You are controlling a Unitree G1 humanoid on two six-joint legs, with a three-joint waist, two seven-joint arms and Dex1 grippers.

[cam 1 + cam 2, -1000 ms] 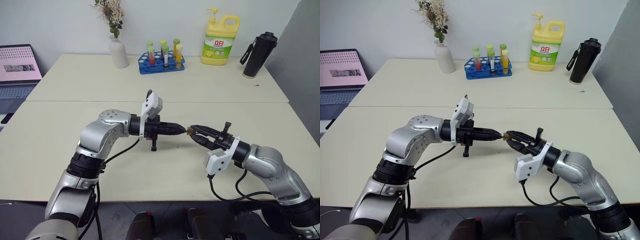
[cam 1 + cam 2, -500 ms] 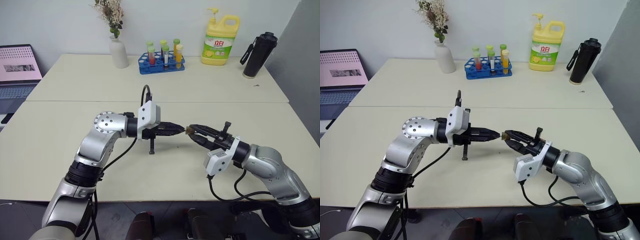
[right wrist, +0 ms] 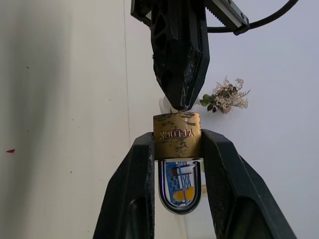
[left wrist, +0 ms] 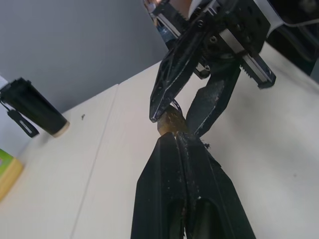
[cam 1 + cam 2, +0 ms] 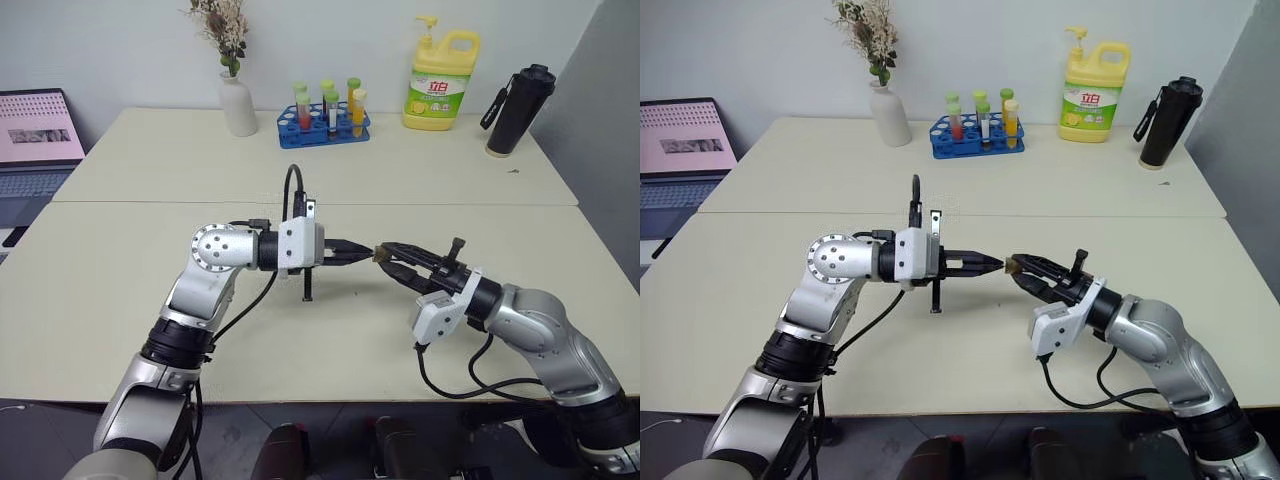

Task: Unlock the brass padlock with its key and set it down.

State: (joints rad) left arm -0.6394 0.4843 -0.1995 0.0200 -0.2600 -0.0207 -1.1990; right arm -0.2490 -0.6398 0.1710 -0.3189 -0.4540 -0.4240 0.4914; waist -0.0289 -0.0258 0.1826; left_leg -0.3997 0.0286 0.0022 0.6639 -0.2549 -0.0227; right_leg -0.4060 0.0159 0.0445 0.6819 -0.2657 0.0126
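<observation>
The brass padlock [image 3: 177,135] hangs above the table's middle, pinched by its body between the fingers of my right gripper [image 3: 177,144]. Its silver shackle [image 3: 180,205] sits back between those fingers. In the head views the padlock [image 5: 379,256] is a small golden speck where both grippers meet. My left gripper [image 5: 360,253] is shut and points level at the lock, its tips [image 3: 178,102] pressed against the lock's free end. The key is hidden where those tips meet the lock. In the left wrist view the padlock [image 4: 172,121] shows just past my shut fingers [image 4: 164,164].
Along the far table stand a white vase [image 5: 238,103], a blue test-tube rack [image 5: 324,122], a yellow detergent bottle [image 5: 440,82] and a black flask [image 5: 518,108]. A laptop [image 5: 35,140] sits at the far left. A seam [image 5: 150,202] joins the two tables.
My left wrist has rolled about its own pointing line, swinging its white housing from above to the side, while its tips stayed at the padlock. The right arm has kept still.
</observation>
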